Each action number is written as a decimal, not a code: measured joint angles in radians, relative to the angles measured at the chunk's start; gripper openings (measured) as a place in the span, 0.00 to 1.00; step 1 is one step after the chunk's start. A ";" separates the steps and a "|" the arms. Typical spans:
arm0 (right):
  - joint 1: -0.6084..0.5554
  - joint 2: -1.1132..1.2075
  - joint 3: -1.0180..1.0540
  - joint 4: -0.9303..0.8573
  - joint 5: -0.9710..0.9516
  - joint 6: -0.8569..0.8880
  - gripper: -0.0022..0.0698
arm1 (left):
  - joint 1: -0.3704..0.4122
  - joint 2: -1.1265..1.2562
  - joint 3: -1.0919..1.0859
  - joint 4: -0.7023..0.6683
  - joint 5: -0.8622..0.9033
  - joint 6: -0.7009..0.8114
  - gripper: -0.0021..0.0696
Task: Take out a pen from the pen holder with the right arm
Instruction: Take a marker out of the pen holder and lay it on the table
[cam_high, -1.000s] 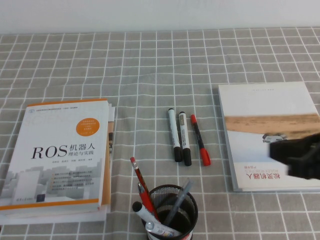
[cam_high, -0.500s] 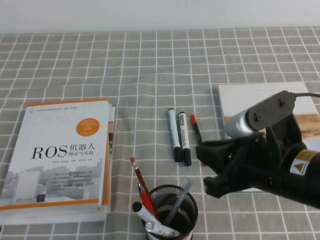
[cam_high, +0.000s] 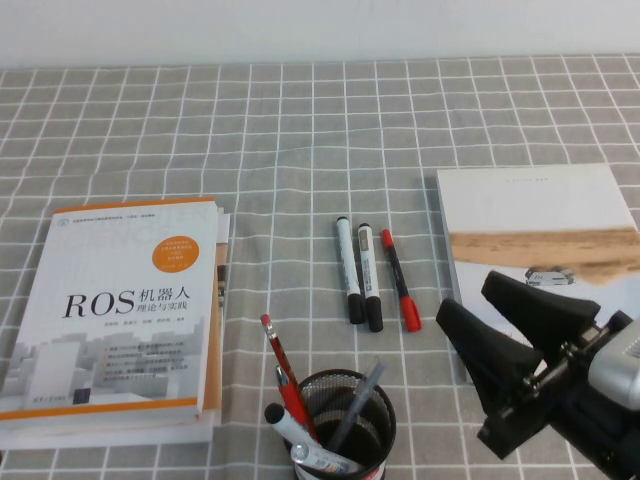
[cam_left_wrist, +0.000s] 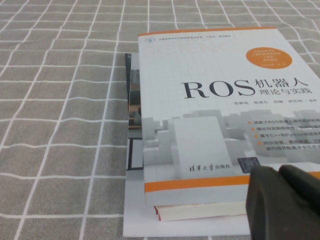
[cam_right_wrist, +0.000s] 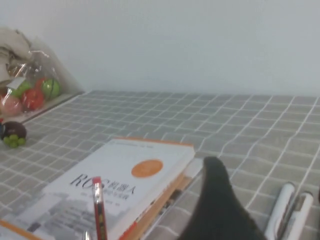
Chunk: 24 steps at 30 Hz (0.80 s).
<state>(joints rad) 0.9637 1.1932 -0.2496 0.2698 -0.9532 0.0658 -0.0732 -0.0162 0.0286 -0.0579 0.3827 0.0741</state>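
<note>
Pen holder (cam_high: 345, 425) bottom centre, pens (cam_high: 290, 395) inside, on grey checked cloth (cam_high: 300, 150) below white wall (cam_high: 300, 30); right gripper (cam_high: 465, 297) lower right, jaws wide, empty, further to the front than 0.5 s ago; left gripper (cam_left_wrist: 282, 200) closed by ROS book (cam_left_wrist: 215, 100).

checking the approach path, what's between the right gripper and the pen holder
High view: only bare checked tablecloth lies between the open right gripper and the mesh pen holder. Left gripper is by the ROS book.
</note>
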 joint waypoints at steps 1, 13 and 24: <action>0.000 0.003 0.006 -0.004 -0.002 0.005 0.54 | 0.000 0.000 0.000 0.000 0.000 0.000 0.02; 0.002 0.258 0.011 -0.132 -0.136 0.145 0.56 | 0.000 0.000 0.000 0.000 0.000 0.000 0.02; 0.002 0.400 0.011 -0.173 -0.178 0.198 0.61 | 0.000 0.000 0.000 0.000 0.000 0.000 0.02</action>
<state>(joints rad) 0.9652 1.5928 -0.2390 0.0970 -1.1308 0.2636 -0.0732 -0.0162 0.0286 -0.0579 0.3827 0.0741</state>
